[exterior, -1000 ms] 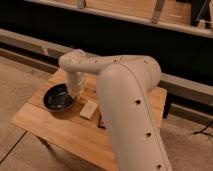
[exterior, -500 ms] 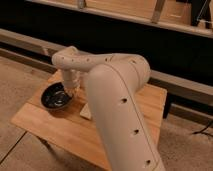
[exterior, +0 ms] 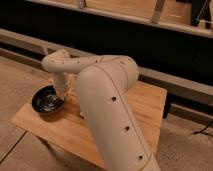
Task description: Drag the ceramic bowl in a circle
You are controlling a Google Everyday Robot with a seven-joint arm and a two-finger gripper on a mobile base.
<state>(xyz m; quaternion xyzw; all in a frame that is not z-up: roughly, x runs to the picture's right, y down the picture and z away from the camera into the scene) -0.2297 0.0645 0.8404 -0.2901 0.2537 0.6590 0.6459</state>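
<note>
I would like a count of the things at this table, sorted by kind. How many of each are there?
Dark bowl: 1
Wooden table: 1
Robot arm: 1, with its hand down at the bowl's right rim
Total: 3. The arm may hide other things.

Dark glossy ceramic bowl [exterior: 46, 102], upright, at wooden table's [exterior: 150, 107] left end, claw [exterior: 61, 94] at its rim

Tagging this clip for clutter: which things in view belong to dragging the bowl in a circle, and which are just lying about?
In the job: ceramic bowl; gripper, shut, at the bowl's right rim.
Just lying about: wooden table under it; long grey ledge behind; dark cable on the floor.
</note>
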